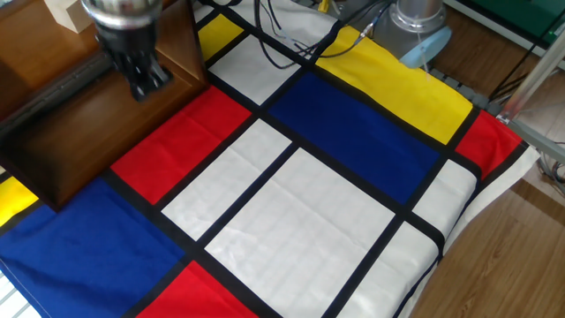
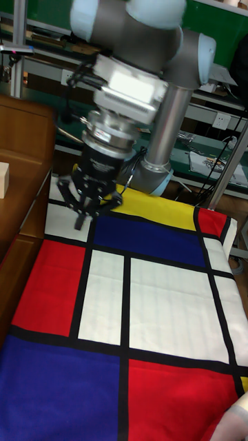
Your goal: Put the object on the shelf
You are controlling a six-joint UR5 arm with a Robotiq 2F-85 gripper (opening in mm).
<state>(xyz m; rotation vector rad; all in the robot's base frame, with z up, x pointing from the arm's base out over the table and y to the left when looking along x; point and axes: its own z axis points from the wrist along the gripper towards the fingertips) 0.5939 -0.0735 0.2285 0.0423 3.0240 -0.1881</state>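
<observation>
Half the object [image 1: 64,12], frame-cropped, on shelf [image 1: 97,115]
</observation>
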